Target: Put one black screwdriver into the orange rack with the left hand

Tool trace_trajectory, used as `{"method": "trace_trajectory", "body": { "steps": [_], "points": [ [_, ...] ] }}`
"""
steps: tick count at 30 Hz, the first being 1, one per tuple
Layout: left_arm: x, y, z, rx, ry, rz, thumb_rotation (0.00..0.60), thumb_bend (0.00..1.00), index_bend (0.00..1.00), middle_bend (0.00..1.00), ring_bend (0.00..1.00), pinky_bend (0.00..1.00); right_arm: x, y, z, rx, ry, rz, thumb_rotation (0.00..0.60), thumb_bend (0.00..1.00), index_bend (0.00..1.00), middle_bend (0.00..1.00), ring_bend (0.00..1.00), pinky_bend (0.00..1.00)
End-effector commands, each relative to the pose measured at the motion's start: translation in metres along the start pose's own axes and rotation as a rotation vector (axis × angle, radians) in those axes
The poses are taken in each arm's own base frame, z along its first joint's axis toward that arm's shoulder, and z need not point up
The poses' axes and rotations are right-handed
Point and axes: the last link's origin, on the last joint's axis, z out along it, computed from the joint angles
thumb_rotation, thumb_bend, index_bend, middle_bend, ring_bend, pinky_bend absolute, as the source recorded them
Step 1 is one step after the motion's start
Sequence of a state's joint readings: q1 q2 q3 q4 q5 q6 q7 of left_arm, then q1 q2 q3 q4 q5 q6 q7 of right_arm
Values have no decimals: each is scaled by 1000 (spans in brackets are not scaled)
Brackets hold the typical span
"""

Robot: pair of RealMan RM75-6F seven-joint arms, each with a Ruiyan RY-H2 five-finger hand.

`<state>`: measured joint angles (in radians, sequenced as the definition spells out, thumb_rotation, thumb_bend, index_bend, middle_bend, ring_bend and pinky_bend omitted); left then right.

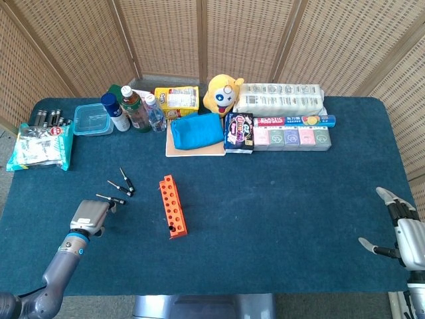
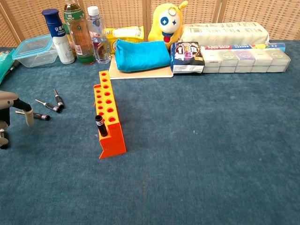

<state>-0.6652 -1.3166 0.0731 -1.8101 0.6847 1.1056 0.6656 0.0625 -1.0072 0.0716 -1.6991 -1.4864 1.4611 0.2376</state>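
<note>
The orange rack [image 1: 172, 207] [image 2: 108, 117] stands on the blue cloth, with one black screwdriver [image 2: 100, 125] upright in its near end. Three black screwdrivers lie loose to its left [image 1: 126, 179] [image 1: 116, 188] [image 1: 108, 198] [image 2: 57, 99] [image 2: 49, 106] [image 2: 36, 115]. My left hand [image 1: 90, 216] [image 2: 6, 115] hangs just left of them, thumb pointing down. A fourth black screwdriver [image 2: 2, 141] shows only as a dark stub under the fingers at the frame edge; the hand seems to hold it. My right hand [image 1: 397, 230] hangs open at the table's right edge.
Along the back stand bottles [image 1: 135, 108], a clear box [image 1: 93, 119], a snack box [image 1: 177, 101], a blue pouch [image 1: 197, 131], a yellow plush toy [image 1: 222, 95] and packets [image 1: 292, 135]. A bag [image 1: 40, 145] lies at the far left.
</note>
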Motion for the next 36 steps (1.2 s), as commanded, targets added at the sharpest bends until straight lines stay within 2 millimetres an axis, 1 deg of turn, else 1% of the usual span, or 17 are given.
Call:
{"method": "trace_trajectory", "body": {
  "steps": [1,6,9,12,16,17,20,25,31,36],
  "points": [
    [0,1,1,-2,3,6,600,308,357,1000,1000,1000,0,0,0,-1,0,0,600,0,39,98,145,105],
    [0,1,-2,-34,19,15,600,313,357,1000,1000,1000,0,0,0,-3,-2,2,600,0,39,98,153,106],
    [2,-4,-8,-76,44,1,600,320,357,1000,1000,1000,0,0,0,-3,-1,4,600,0,39,98,153,106],
    [4,-19,-19,-119,88,10,600,336,357,1000,1000,1000,1,1,1,-4,0,5,600,0,39,98,153,106],
    [2,-46,-36,-161,137,34,600,350,357,1000,1000,1000,0,1,1,-4,-4,3,600,0,39,98,153,106],
    [0,-54,-41,-173,152,40,600,350,357,1000,1000,1000,-1,0,1,-3,-6,1,600,0,39,98,153,106],
    [-7,-70,-51,-201,172,54,600,350,356,1000,1000,1000,-2,-1,1,0,-10,-4,600,0,39,98,153,106],
    [-27,-94,-65,-262,203,122,600,367,357,1000,1000,1000,-7,-3,1,2,-23,-14,600,0,39,98,153,106],
    [-47,-108,-63,-295,214,150,600,381,357,1000,1000,1000,-10,-5,1,1,-32,-22,600,0,39,98,153,105],
    [-58,-108,-56,-318,214,171,600,392,357,1000,1000,1000,-11,-5,1,-1,-36,-24,600,0,39,98,153,106]
  ]
}}
